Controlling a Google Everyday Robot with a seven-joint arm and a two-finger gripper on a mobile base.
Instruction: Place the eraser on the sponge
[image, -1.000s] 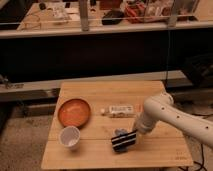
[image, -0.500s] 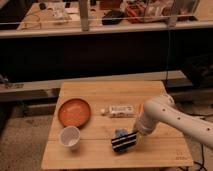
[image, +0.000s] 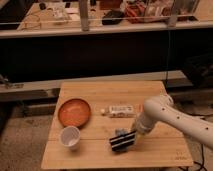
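**Pincer at the eraser's right end, near the tabletop's front edge**

The wooden tabletop (image: 100, 92) carries the plate, cup, bar, sponge and eraser. On its left half, about midway between back and front edges, lies a round orange plate (image: 75, 112). Just in front of the plate, close to the front-left corner, a white cup (image: 70, 137) stands upright with its mouth up, its rim almost meeting the plate's near edge.

Right of the plate, near the middle of the tabletop, is a small pale object (image: 103, 111), too small to make out. Just beside it a white labelled bar (image: 121, 110) lies flat, its long side parallel to the back edge.

In front of the bar, toward the front edge and a little right of centre, is the sponge (image: 119, 132). Only a blue-grey strip of it shows, because the eraser (image: 121, 142) covers its near side. The eraser, black with pale stripes, lies aslant with its right end higher in the view than its left. Whether it rests fully on the sponge cannot be told.

The pincer (image: 134, 133) is at the eraser's right end, touching or nearly touching it. Whether it is gripping the eraser or has let go cannot be told. The white arm (image: 157, 110) runs up from the pincer and bends away past the right edge of the tabletop.
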